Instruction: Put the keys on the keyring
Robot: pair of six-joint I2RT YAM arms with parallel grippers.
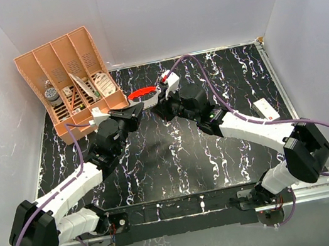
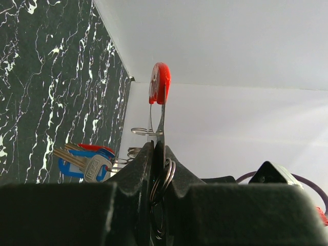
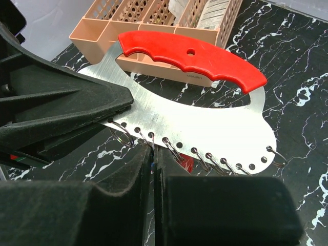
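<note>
Firstly, the one container: a peach organiser (image 1: 89, 50) lies at the far left of the tabletop (image 1: 176, 153), with its four compartments open to the top camera. The leftmost holds a small round dark-and-silver item (image 1: 51, 94). The next two hold thin stick-like pieces, too small to name. The rightmost holds a white packet (image 1: 104, 82).

The tabletop is black with white veining, and plain white walls (image 1: 182, 5) close it in at the back and on both sides. One small white piece with a red mark (image 1: 264, 108) lies alone towards the right edge, well apart from the arms.

The keyring (image 3: 205, 123) is held above the tabletop, just to the right of the organiser. It is a flat silvery plate with a red handle (image 3: 189, 59). A row of small holes runs along its lower edge, and several thin wire rings hang through them. The left pincer (image 2: 158, 146) is pressed together on the plate, which its own camera sees edge-on. The right pincer (image 3: 152, 154) has its fingers pressed nearly together right under the holed edge, at one of the wire rings. Whether that ring is actually pinched cannot be told.

The keys (image 2: 84, 163) show in a cluster beside the left pincer, close to small rings. Two coloured heads are seen, one blue (image 2: 64, 167) and one red (image 2: 95, 148). How they are linked is unclear.

Count: two arms, two pincers, one organiser, one keyring.
</note>
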